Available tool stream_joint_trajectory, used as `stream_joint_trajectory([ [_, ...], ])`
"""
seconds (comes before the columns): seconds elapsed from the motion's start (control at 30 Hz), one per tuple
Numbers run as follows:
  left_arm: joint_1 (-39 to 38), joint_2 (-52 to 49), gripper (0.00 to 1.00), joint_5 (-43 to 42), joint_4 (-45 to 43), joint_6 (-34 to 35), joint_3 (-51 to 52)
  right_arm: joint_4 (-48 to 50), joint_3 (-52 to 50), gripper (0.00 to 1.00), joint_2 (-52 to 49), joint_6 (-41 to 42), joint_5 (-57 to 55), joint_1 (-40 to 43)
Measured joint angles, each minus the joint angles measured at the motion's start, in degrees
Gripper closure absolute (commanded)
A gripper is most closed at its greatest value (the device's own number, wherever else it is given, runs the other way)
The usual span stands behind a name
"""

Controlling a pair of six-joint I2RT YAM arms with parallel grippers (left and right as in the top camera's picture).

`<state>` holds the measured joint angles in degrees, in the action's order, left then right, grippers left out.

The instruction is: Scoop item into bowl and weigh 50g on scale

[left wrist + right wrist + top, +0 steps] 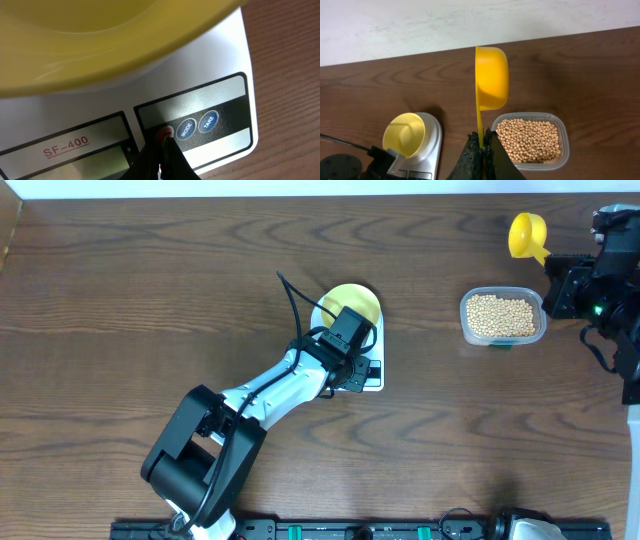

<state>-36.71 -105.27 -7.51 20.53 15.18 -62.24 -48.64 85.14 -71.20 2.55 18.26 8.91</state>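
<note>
Evidently readying the scale [374, 376] before any scooping, the left end effector [163, 144], its fingers pressed together into a single point, touches the red button [165, 132] on the front panel, at 9 o'clock of the MODE key [186, 129] and the TARE key [209, 121]. Shut fingers make a narrow poker, likely so that one key alone gets pushed. The pale yellow bowl [355, 300] sits on the platform at 12 o'clock of the keys and looks empty in the right wrist view; placed there first, its weight could be zeroed out. What shows of the display carries no readable digits.

Across the table [150, 300], at 3 o'clock of the scale and well apart from it, the beans [500, 315] wait in a clear tub [466, 330]. The right end effector [481, 141] pinches the handle of the bright yellow scoop [492, 75], its cup empty at about 12 o'clock of the tub, apparently parked until the scale is ready. Nothing stands between tub and bowl. The left arm [280, 385], reaching over the scale from 7 o'clock, is the one thing likely to crowd the pouring path.
</note>
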Motion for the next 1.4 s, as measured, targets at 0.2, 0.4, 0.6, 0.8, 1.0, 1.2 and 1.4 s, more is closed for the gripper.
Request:
stream_joint_trajectory([
  [0.2,0.0,0.0,0.93,0.3,-0.5,0.0,0.0,0.0,0.0,0.99,0.0,0.0,0.0,0.0],
  [0.4,0.0,-0.2,0.93,0.7,-0.7,0.0,0.0,0.0,0.0,0.99,0.0,0.0,0.0,0.0],
  [0.6,-0.1,-0.9,0.93,0.7,-1.1,0.5,-0.4,0.0,0.0,0.99,0.0,0.0,0.0,0.0],
  [0.8,-0.2,-1.0,0.93,0.8,-1.1,1.8,-0.6,-0.1,0.0,0.99,0.0,0.0,0.0,0.0],
  [1.0,-0.2,-1.1,0.93,0.9,0.0,2.1,-0.9,-0.3,0.0,0.99,0.0,0.0,0.0,0.0],
  [1.2,-0.2,-1.1,0.93,1.0,0.5,2.6,-1.1,-0.3,0.0,0.99,0.0,0.0,0.0,0.0],
  [1.4,-0.2,-1.1,0.93,1.0,0.6,2.6,-1.1,-0.4,0.0,0.99,0.0,0.0,0.0,0.0],
])
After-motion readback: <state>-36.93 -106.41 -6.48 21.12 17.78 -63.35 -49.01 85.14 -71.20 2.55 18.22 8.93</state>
